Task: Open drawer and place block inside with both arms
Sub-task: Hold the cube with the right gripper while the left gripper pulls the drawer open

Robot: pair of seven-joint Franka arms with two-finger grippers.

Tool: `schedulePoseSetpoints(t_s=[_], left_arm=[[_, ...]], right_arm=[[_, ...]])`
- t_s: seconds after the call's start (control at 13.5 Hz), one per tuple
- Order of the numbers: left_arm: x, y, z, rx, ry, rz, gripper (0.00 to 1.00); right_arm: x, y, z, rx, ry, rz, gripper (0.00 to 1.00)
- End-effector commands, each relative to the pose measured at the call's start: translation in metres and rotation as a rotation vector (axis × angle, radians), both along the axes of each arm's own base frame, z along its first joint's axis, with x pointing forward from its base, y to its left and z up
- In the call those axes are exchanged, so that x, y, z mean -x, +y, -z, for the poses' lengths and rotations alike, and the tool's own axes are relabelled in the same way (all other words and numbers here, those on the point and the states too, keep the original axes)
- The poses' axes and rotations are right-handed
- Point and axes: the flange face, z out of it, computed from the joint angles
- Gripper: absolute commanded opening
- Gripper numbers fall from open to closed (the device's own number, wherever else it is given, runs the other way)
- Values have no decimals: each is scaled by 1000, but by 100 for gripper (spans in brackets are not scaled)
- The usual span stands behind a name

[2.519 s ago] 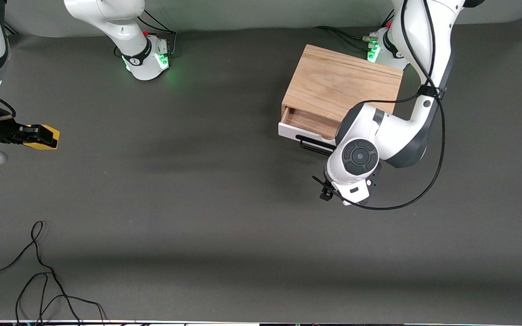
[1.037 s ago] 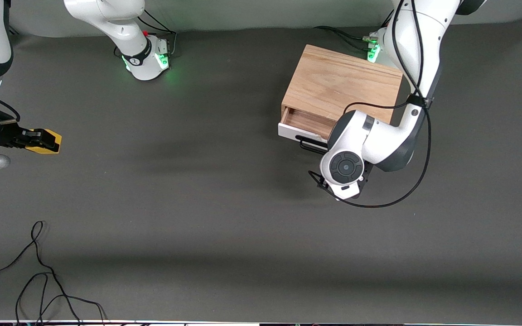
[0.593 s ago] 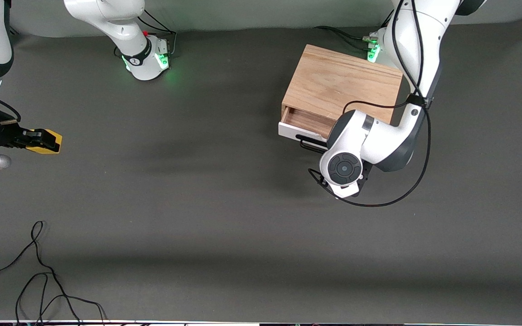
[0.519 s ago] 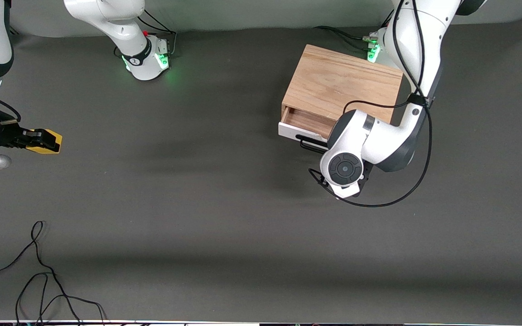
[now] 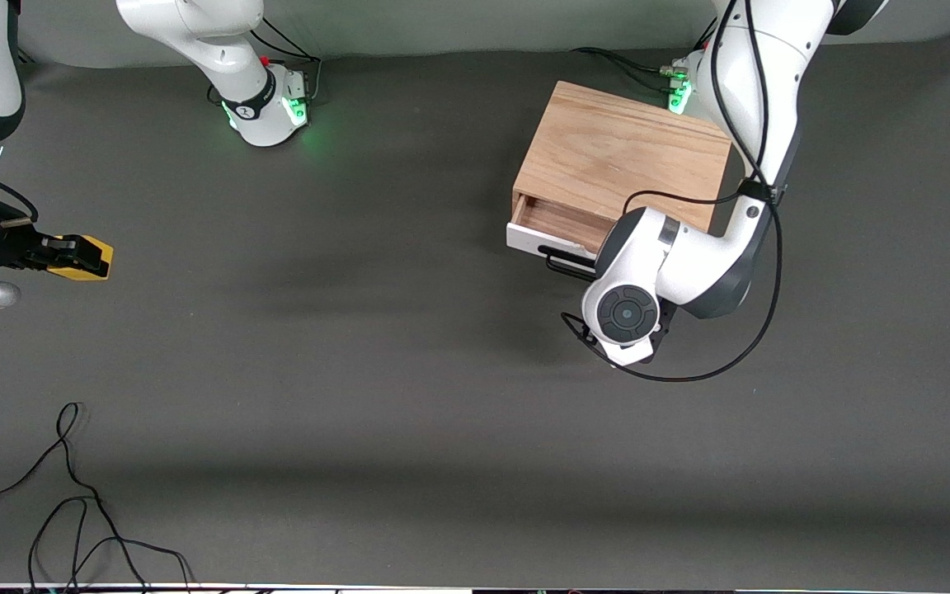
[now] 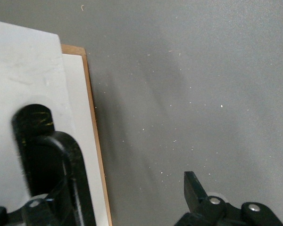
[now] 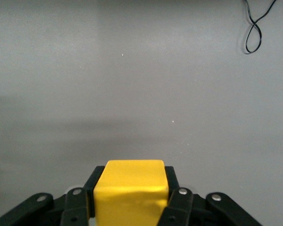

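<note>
The light oak box [image 5: 623, 153] stands near the left arm's base. Its white-fronted drawer [image 5: 537, 238] is pulled out a little, showing a strip of wood interior. The black bar handle [image 5: 567, 262] sticks out toward the front camera. The left arm's wrist [image 5: 623, 313] hangs just in front of the drawer and hides its gripper there. In the left wrist view the left gripper [image 6: 127, 193] is open, with one fingertip [image 6: 193, 187] over bare table and the handle [image 6: 68, 181] at its other side. The right gripper [image 5: 79, 256] is shut on the yellow block [image 5: 89, 257] [image 7: 131, 188] at the right arm's end of the table.
A loose black cable [image 5: 71, 495] lies looped near the front edge at the right arm's end, also seen as a cable loop [image 7: 254, 28] in the right wrist view. The green-lit bases [image 5: 265, 107] [image 5: 677, 91] stand along the back. The table is a dark grey mat [image 5: 359, 330].
The left arm's wrist has shifted slightly toward the right arm's end in front of the drawer. The drawer's opening looks the same. The right gripper with the block has barely moved.
</note>
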Motion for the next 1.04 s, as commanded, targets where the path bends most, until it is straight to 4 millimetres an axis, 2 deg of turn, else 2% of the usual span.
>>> schedulePoseSetpoints(t_s=[0.0, 0.22, 0.44, 0.67, 0.74, 0.89, 0.96], left_arm=[[-10, -4, -10, 27, -29, -5, 100], [-24, -11, -42, 54, -92, -18, 100], [-29, -12, -57, 61, -121, -15, 100], [-31, -12, -63, 65, -130, -13, 100], [-35, -13, -72, 75, -146, -14, 100], [-48, -12, -117, 110, -217, -16, 100], [-53, -10, -146, 130, -268, -20, 100]], right_arm=[[3, -1, -5, 15, -17, 5, 36], [3, -1, -4, 15, -15, 5, 36], [3, -1, -4, 15, -15, 5, 36], [3, -1, -5, 15, -17, 5, 36], [3, -1, -5, 15, -17, 5, 36], [3, -1, -4, 15, -15, 5, 36], [3, -1, -5, 15, -17, 5, 36]])
